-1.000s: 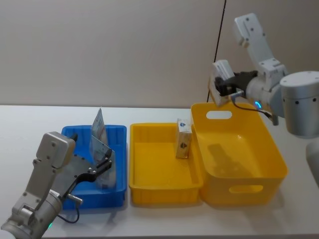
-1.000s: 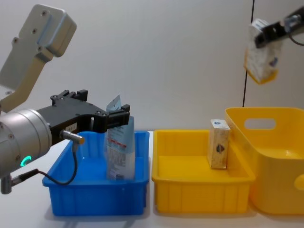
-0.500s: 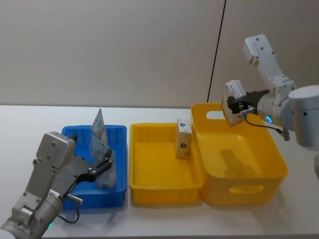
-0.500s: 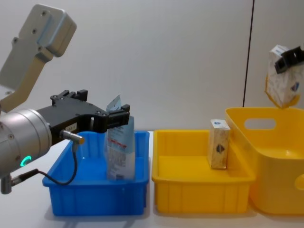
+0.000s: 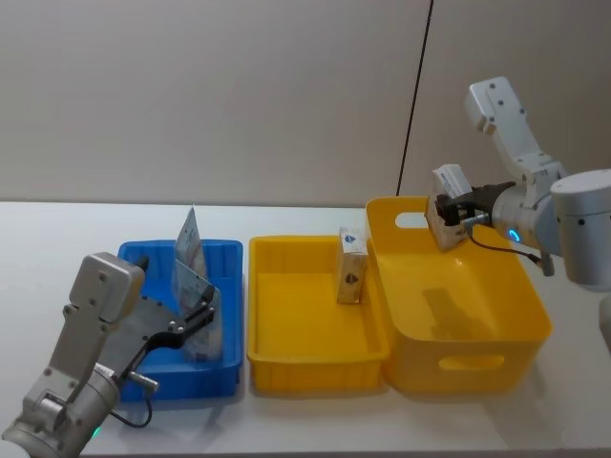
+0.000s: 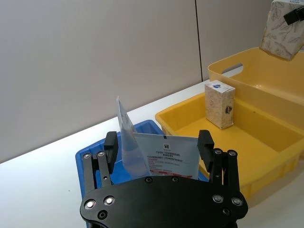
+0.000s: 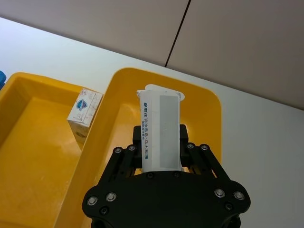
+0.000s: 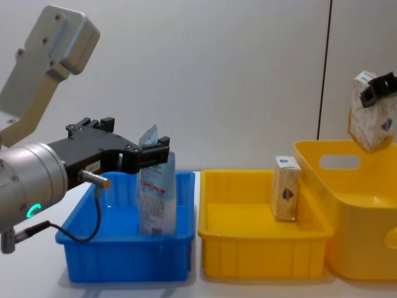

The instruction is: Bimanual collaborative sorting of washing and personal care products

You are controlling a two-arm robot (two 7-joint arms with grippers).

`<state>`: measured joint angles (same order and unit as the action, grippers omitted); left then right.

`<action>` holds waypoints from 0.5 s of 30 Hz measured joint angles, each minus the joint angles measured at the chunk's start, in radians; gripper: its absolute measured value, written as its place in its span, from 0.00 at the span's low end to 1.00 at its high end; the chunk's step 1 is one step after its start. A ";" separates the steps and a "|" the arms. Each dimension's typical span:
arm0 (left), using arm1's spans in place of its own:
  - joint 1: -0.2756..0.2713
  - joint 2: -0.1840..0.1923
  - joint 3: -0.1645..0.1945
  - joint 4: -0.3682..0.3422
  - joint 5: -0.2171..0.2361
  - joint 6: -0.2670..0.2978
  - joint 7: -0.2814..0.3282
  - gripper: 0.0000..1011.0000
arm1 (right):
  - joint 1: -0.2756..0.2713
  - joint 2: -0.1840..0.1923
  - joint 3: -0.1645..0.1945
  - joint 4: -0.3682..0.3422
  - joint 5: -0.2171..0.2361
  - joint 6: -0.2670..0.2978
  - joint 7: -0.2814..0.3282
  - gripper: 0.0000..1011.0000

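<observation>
Chest view, held box (image 8: pixel 371 124) tilted, near vertical

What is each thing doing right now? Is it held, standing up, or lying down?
Held box: tilted, in the air above the big yellow bin.
Right gripper: shut on that box.
Other box: standing upright in the middle yellow bin.
Tubes: standing upright in the blue bin.
Left gripper: at the tubes.
</observation>
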<state>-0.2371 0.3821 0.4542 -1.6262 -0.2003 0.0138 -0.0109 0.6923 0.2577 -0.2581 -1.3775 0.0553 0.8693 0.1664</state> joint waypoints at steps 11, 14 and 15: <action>0.000 0.000 0.000 0.000 0.000 0.000 0.000 0.99 | -0.002 -0.005 0.007 0.005 -0.004 -0.001 -0.003 0.36; 0.000 0.000 0.000 0.000 0.000 0.000 0.000 0.99 | -0.003 -0.006 0.008 0.005 -0.004 -0.001 -0.004 0.36; 0.000 0.000 0.000 0.000 0.000 0.000 0.000 0.99 | -0.003 -0.007 0.009 0.006 -0.005 -0.002 -0.004 0.36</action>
<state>-0.2371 0.3821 0.4542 -1.6262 -0.2004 0.0139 -0.0109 0.6896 0.2512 -0.2495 -1.3717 0.0505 0.8677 0.1622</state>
